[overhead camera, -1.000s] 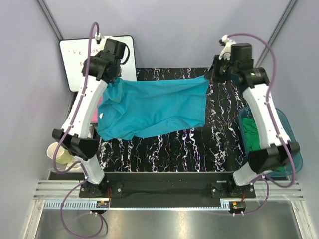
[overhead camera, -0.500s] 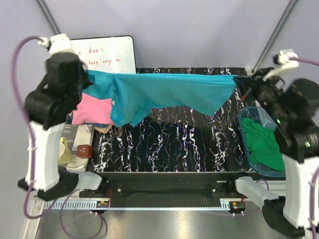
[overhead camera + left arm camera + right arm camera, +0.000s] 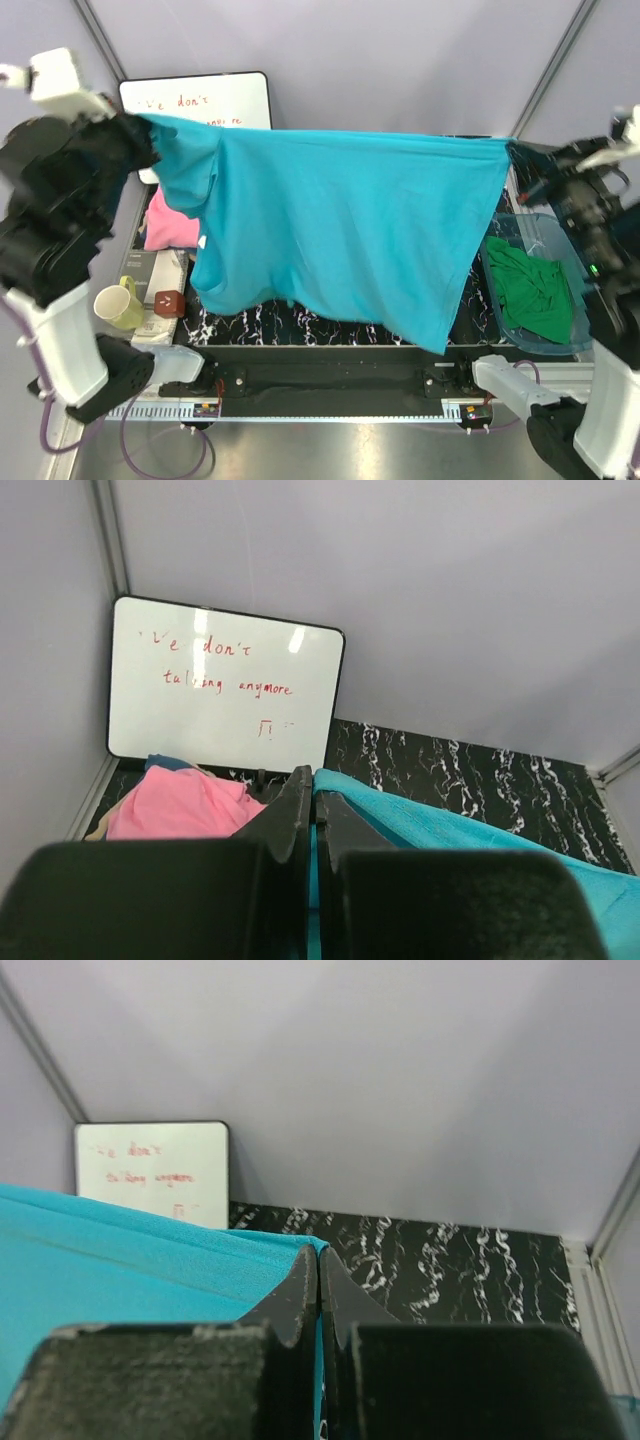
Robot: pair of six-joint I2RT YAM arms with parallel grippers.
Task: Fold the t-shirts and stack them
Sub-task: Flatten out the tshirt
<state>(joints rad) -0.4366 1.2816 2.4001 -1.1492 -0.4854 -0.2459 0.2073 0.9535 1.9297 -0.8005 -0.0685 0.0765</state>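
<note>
While left pincer [image 3: 312,795], right pincer [image 3: 318,1262] clench teal t-shirt [image 3: 340,220], it screens table [image 3: 240,312]; tub [image 3: 545,237] right.

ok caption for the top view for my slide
The teal t-shirt hangs stretched between the left gripper and right gripper above the table, green shirt in the tub.

Left arm [image 3: 58,350]: white moulded shells on the long links, with black housings at the joints.
Right arm [image 3: 612,425]: the same white-and-black build.
Cables [image 3: 126,435]: purple, looping out by each base.
Bases [image 3: 447,380]: black blocks.
Left gripper [image 3: 313,780]: matte black wedge fingers, tapering to thin tips.
Right gripper [image 3: 319,1257]: matching black wedges, with pale scuffs along the upper edges.
</note>
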